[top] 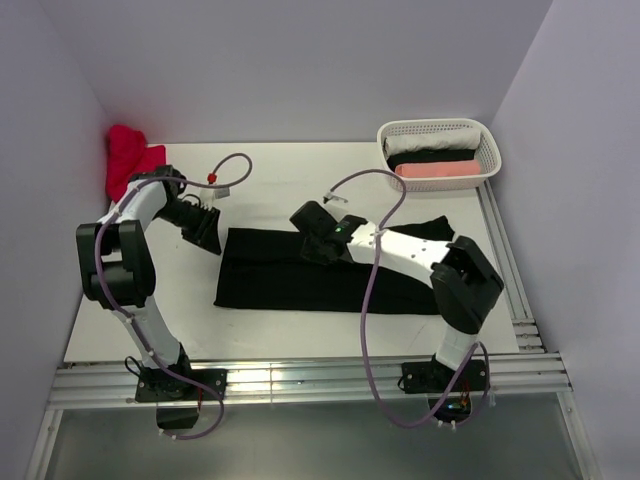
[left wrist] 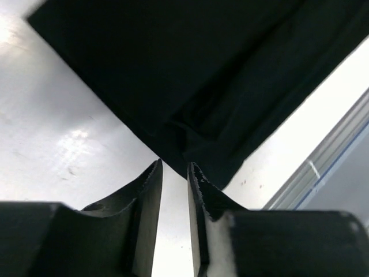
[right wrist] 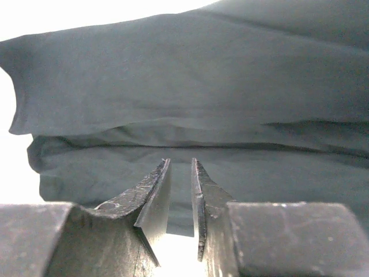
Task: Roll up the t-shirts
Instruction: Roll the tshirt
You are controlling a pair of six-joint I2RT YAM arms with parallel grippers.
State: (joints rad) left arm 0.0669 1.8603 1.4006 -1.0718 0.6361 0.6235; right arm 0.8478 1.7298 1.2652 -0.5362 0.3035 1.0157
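Observation:
A black t-shirt point(top: 300, 285) lies folded into a long band across the middle of the table. My left gripper point(top: 214, 238) sits low at the band's left end. In the left wrist view its fingertips point(left wrist: 174, 164) stand a narrow gap apart, just short of a corner of the black cloth point(left wrist: 202, 69), with bare table showing between them. My right gripper point(top: 312, 250) hovers over the band's upper edge near the middle. Its jaws point(right wrist: 181, 161) are also slightly apart over the layered cloth point(right wrist: 202, 86), with nothing between them. A red t-shirt point(top: 128, 160) lies bunched in the back left corner.
A white basket point(top: 486, 140) at the back right holds rolled shirts in white, black and pink. Metal rails point(top: 300, 380) run along the near edge and the right side. Walls close in the left, back and right.

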